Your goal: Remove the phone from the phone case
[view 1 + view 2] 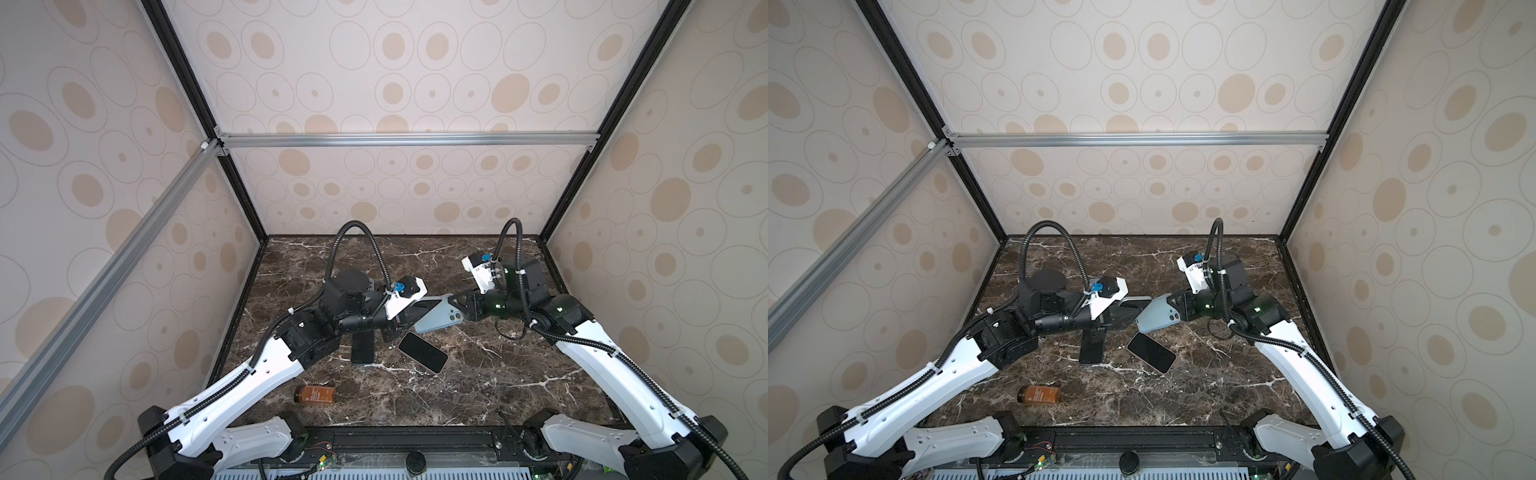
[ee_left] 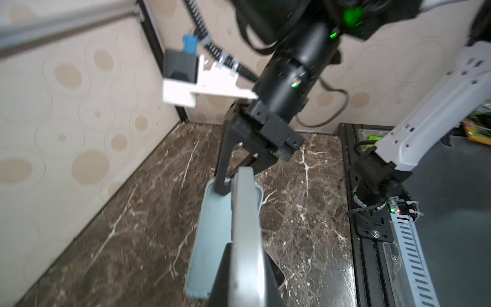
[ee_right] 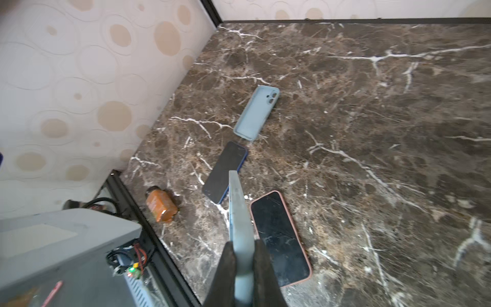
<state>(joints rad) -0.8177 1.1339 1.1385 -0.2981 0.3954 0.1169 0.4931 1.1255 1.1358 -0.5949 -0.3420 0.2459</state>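
Left wrist view shows the phone (image 2: pixel 244 226) edge-on, its grey side standing a little away from the pale blue phone case (image 2: pixel 210 226) beside it (how much is still seated cannot be told). The left end effector (image 2: pixel 247 265) is clenched on the phone. The right end effector (image 3: pixel 243 265) grasps the case's camera end. In both top views the pair hangs mid-frame above the counter (image 1: pixel 498 374). The robot would do well to hold the phone steady and peel the case off sideways, keeping clear of the pink-cased phone (image 1: pixel 422 352) and dark phone (image 1: pixel 363 348) lower in frame.
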